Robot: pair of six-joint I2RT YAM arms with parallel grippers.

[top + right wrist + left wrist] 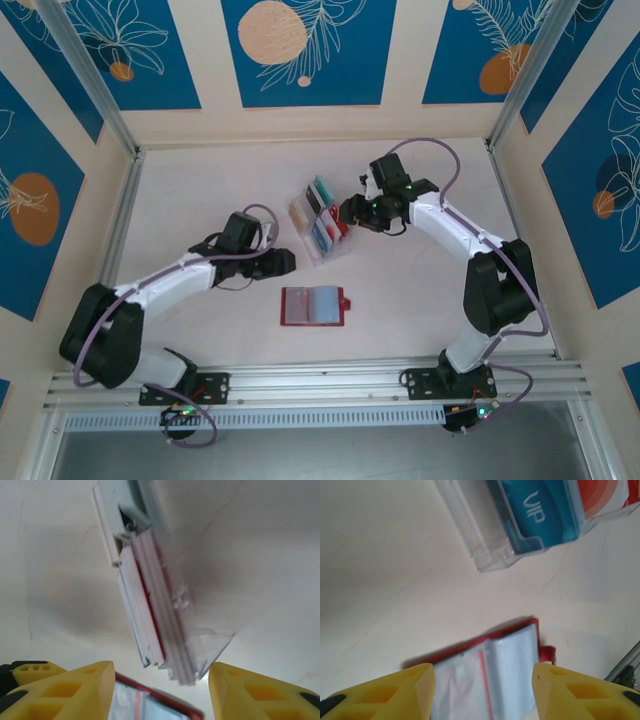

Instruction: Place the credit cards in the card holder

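The card holder, a small red wallet, lies open and flat on the table near the front, its clear inner pockets facing up. The credit cards stand in a clear slotted rack behind it; a teal one marked VIP faces the left wrist camera. My left gripper hovers left of the rack, open, with the card holder showing beyond its yellow fingers. My right gripper is at the rack's right side, open. It looks along the cards' edges, nothing between its fingertips.
The table top is pale, with walls on three sides. An aluminium rail runs along the near edge by both arm bases. A corner of the card holder lies below the rack in the right wrist view.
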